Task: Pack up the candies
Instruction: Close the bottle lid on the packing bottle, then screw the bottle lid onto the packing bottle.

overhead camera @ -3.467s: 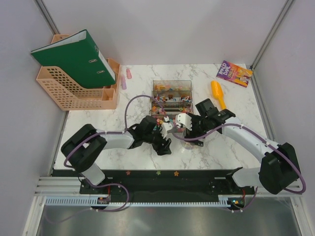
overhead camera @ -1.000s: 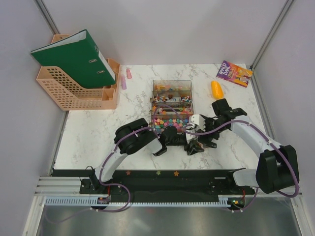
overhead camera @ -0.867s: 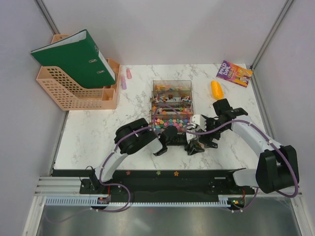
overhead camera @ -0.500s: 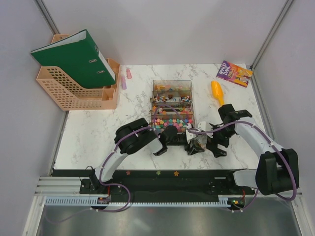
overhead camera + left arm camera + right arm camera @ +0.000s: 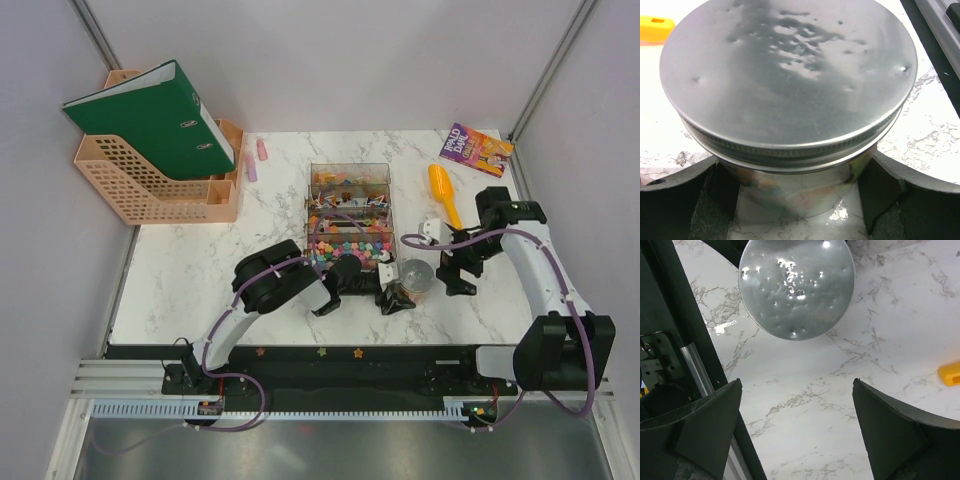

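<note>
1. Top external view: a clear box (image 5: 349,178) with several compartments stands near the middle of the marble table (image 5: 200,270). The candies (image 5: 346,246), tiny and many-coloured, fill its near compartment, and more lie in the compartments behind.
2. At 5 o'clock from the box, just beside its near corner, a glass jar (image 5: 416,277) stands upright. A dented metal lid (image 5: 785,75) sits on its mouth.
3. Left wrist view: the left gripper (image 5: 797,200) has its jaws closed around the lower part of the jar, with a dark finger pressed to each side of the glass. Blurred coloured shapes show through the glass under the lid, probably more candies, though they are too dim to be sure.
4. Right wrist view: the right gripper (image 5: 797,435) is spread wide with nothing but bare marble between its fingers (image 5: 695,430). The lid shows at 12 o'clock from it, apart from both fingers. From above, this gripper sits at 3 o'clock from the jar, near it but not touching.
5. An orange scoop (image 5: 443,192) lies at 2 o'clock from the box.
6. A book (image 5: 476,150) lies in the table's far right corner, at 1 o'clock.
7. At 10 o'clock, a peach file tray (image 5: 150,190) holds a leaning green binder (image 5: 150,115).
</note>
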You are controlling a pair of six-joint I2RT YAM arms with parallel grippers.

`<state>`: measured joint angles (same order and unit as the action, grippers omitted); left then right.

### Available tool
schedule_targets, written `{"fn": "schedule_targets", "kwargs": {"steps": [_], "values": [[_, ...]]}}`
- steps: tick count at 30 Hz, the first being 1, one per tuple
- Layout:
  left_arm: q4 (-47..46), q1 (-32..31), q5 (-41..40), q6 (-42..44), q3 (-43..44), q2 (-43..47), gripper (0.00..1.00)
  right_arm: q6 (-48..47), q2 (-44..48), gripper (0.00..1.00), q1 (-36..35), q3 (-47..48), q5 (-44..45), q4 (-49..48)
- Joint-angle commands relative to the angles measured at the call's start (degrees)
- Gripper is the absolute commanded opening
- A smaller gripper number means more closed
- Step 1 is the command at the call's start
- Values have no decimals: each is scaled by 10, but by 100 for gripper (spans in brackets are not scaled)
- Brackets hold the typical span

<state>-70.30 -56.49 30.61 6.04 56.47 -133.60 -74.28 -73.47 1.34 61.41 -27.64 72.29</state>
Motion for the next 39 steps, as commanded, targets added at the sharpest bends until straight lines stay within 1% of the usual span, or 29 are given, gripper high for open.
{"fn": "schedule_targets", "kwargs": {"steps": [1,4,12,16,22,27,31,34,39], "values": [[266,19,-66,44,-36,-78,2,-78,-30,98,-7,45,-56,51],[270,19,-68,46,-35,-81,2,-91,-69,98,-35,72,-71,85],[276,19,-71,49,-31,-83,2,-103,-125,98,-78,97,-67,91],[278,18,-72,51,-30,-82,2,-100,-135,98,-100,106,-69,96],[279,18,-73,52,-30,-83,2,-83,-141,98,-113,98,-62,86],[280,19,-78,52,-29,-82,2,-68,-130,98,-115,85,-40,87],[281,19,-80,53,-29,-84,2,-67,-106,98,-115,50,-22,98],[283,20,-82,55,-27,-84,2,-61,-77,98,-115,35,-21,112],[287,20,-80,56,-25,-85,2,-26,-29,98,-128,4,-8,112]]}}
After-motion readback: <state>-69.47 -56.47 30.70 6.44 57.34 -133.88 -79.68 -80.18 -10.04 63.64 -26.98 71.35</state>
